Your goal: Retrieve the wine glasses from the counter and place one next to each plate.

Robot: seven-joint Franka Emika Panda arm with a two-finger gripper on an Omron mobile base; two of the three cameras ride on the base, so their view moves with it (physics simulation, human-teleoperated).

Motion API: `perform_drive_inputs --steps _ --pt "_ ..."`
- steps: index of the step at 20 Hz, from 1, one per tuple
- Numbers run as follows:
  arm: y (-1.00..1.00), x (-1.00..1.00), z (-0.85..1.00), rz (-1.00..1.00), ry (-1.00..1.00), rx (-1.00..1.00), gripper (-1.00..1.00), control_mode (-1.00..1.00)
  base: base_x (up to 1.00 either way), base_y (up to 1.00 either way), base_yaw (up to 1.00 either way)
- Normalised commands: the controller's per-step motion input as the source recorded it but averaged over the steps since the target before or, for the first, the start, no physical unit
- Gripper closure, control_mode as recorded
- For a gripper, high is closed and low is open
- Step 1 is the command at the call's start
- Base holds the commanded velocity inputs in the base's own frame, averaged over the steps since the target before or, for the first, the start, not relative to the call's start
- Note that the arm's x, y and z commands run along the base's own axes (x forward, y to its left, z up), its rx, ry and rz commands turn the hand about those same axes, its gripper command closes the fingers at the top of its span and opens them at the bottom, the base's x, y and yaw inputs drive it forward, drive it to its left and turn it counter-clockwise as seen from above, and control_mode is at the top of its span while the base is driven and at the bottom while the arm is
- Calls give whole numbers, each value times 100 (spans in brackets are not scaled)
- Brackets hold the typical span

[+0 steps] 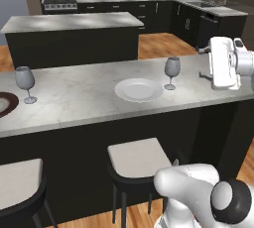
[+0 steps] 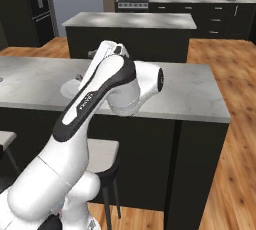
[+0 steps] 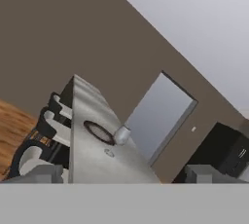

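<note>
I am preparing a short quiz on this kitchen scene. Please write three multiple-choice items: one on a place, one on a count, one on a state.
1. Where is the wine glass nearest the white plate?
A. just right of it
B. on it
C. on a stool

2. How many wine glasses are on the bar top?
A. one
B. two
C. four

3. How do both glasses stand?
A. tipped over
B. upside down
C. upright

Answers: 1 A, it stands beside the plate's right edge; 2 B, the second glass stands by the brown-rimmed plate; 3 C, both rest on their feet.
</note>
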Motion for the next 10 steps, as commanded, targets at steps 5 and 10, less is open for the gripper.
perform_drive_inputs --steps 5,10 --pt "32 -100 33 2 -24 2 -100 -100 0 0 0" --pt "38 -100 -1 0 -33 0 -100 -100 0 0 0"
